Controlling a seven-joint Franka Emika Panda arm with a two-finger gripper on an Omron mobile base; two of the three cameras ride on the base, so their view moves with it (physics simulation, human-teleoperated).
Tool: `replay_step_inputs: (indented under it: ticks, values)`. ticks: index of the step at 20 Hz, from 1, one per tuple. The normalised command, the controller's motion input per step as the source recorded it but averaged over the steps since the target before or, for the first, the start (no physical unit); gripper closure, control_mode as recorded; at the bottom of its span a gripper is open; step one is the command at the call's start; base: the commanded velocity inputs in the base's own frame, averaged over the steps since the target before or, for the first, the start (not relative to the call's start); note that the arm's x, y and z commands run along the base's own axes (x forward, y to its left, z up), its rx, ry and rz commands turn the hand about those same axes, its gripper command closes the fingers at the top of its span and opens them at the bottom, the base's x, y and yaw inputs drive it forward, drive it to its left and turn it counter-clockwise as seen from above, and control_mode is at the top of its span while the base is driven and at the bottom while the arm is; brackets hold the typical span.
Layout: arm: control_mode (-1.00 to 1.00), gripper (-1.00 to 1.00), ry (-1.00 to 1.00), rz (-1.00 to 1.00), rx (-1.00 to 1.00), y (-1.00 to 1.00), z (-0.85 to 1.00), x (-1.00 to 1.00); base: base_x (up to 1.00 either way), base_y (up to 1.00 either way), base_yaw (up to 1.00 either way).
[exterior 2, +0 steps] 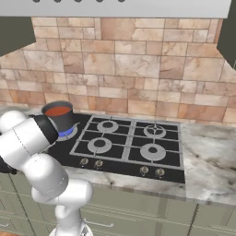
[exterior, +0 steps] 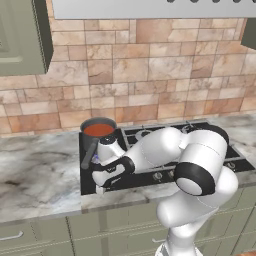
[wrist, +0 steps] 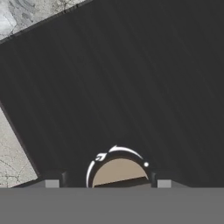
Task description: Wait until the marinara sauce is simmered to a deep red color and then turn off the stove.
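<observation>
The marinara sauce (exterior: 98, 130) (exterior 2: 58, 110) is a red disc in a small dark saucepan (exterior: 90, 142) on the back left burner of the black stove (exterior: 150, 172) (exterior 2: 129, 147). A blue flame (exterior 2: 67, 133) glows under the pan. My gripper (exterior: 100, 188) (wrist: 108, 183) points down at the stove's front left corner, near the pan's handle (exterior: 89, 155). In the hand view a round knob (wrist: 120, 170) with white marks sits between my two fingertips (wrist: 52, 183), which stand a little apart from it on either side. The gripper is open.
Marble counter (exterior: 35, 170) (exterior 2: 207, 156) (wrist: 13, 148) flanks the stove on both sides. More knobs (exterior 2: 98, 163) (exterior 2: 159, 172) line the stove's front edge. A green wall cabinet (exterior: 20, 35) hangs upper left, and a hood (exterior: 150, 7) spans the top.
</observation>
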Motion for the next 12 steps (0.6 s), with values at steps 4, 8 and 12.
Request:
replay_step_inputs:
  ticks: [4,8,12]
  values:
    - [-1.0,1.0,0.0,0.0,0.0,0.0,0.0,0.0,0.0,0.0,0.0]
    - [-1.0,1.0,0.0,0.0,0.0,0.0,0.0,0.0,0.0,0.0,0.0]
    - [-1.0,1.0,0.0,0.0,0.0,0.0,0.0,0.0,0.0,0.0,0.0]
